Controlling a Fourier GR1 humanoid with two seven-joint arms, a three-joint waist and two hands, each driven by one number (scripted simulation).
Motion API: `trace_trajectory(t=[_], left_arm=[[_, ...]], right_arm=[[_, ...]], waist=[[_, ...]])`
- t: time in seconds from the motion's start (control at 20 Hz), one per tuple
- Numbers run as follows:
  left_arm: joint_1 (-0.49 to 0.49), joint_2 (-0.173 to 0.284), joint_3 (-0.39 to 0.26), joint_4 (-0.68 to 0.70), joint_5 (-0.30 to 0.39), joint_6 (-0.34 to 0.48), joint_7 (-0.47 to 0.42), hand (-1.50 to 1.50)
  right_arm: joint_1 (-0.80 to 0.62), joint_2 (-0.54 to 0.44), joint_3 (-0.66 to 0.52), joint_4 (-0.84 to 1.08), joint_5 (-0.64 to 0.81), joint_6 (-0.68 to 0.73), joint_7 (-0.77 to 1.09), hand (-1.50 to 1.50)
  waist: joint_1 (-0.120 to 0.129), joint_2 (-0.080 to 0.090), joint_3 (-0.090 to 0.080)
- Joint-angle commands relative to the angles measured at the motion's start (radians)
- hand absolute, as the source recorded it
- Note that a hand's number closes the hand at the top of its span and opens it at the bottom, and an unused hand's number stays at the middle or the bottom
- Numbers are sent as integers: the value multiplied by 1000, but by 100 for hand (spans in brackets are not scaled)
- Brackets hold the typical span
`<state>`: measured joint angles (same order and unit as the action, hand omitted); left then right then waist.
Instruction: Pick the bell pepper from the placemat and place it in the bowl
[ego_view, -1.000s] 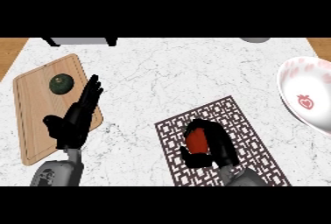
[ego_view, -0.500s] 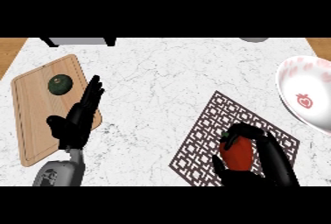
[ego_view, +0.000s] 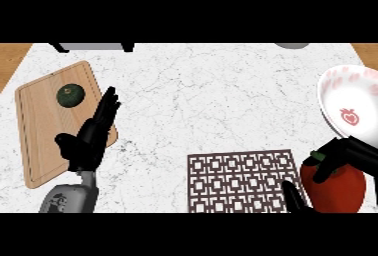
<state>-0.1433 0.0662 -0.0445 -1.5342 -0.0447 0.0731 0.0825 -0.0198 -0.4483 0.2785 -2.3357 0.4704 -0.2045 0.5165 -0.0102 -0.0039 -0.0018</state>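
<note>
Right hand (ego_view: 347, 152): black, at lower right, fingers and thumb curled round pepper (ego_view: 336, 190), pinching it from above and from the left side. Pepper: red, glossy, rounded, with a green stem stub at top left under the fingers. Held just off the right edge of placemat (ego_view: 240, 182), not resting on it; whether it touches the tabletop cannot be told. Below the bowl (ego_view: 351, 107), apart from it.

Placemat: dark brown, rectangular, openwork lattice of small square cut-outs, lying flat and square to the view's lower edge, white stone showing through the holes.

Bowl: white, round, seen tilted at the right edge, pink speckled pattern along the rim, one red strawberry-like mark inside. Partly cut off by the frame.

Left hand (ego_view: 88, 140): black, at left, fingers straight and together, pointing up and slightly right, thumb out to the left. Holds nothing. Fingers overlap the right edge of cutting board (ego_view: 40, 130); grey forearm below.

Cutting board: pale wood, visible grain, rounded corners, shallow groove near the rim, tilted slightly. Dark green round vegetable (ego_view: 70, 95) on its upper part, apart from the left hand.

Tabletop (ego_view: 214, 95): white marble with fine grey veins.
</note>
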Motion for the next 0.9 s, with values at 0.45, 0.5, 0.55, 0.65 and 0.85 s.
trace_trajectory(t=[0.45, 0.5, 0.55, 0.65, 0.85], left_arm=[[3, -22, -19, -15, -5, -10, 21, 0], [17, -39, -39, -48, -27, 17, 30, 0], [-52, 10, 27, 19, 4, -20, 10, 0], [41, -4, 2, -44, 12, -30, -10, 0], [13, -3, -10, -49, -5, -25, 27, 0]], right_arm=[[-461, -80, -342, 136, -130, 239, 353, 150], [-559, -92, -323, 195, -106, 253, 421, 150], [-506, -72, -292, 175, -71, 258, 409, 150], [-578, -84, -376, 257, -156, 278, 391, 150], [-523, -191, -413, 382, -79, 332, 273, 150]], waist=[[14, 4, 1], [21, 4, 1], [13, 4, 1], [18, 4, 1], [18, 6, 2]])
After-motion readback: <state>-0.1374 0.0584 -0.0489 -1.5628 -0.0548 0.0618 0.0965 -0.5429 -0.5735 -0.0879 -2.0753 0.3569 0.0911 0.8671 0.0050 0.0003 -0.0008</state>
